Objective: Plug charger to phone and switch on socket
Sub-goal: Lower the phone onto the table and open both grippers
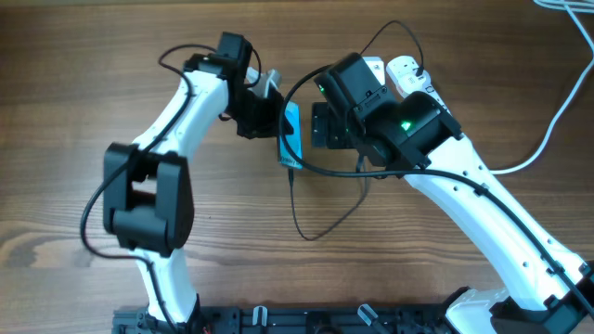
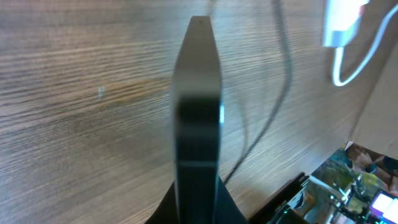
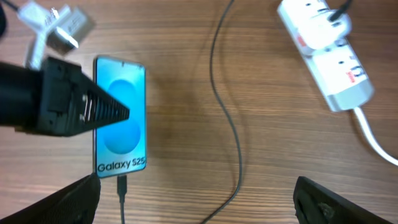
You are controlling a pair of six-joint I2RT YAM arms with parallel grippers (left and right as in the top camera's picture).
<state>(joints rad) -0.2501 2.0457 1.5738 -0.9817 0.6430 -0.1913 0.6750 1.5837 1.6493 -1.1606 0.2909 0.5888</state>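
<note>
The phone [image 3: 120, 118], with a cyan screen and a white band reading "Galaxy S25", is held above the wood table; it also shows from overhead [image 1: 291, 135]. My left gripper [image 1: 275, 122] is shut on the phone's side. In the left wrist view the phone [image 2: 198, 112] is seen edge-on between the jaws [image 2: 198, 208]. The charger's black connector [image 3: 122, 184] sits in the phone's lower end, and its thin cable [image 3: 233, 137] loops toward the socket [image 3: 329, 59]. A black plug [image 3: 339, 9] sits in the socket. My right gripper [image 3: 199, 205] is open above the cable, beside the phone [image 1: 327, 125].
My left gripper's wrist camera and its white mount show just beyond the phone's top. The socket's thick white cord [image 1: 557, 111] runs off to the right. The black cable loop [image 1: 306, 232] lies toward the table's front.
</note>
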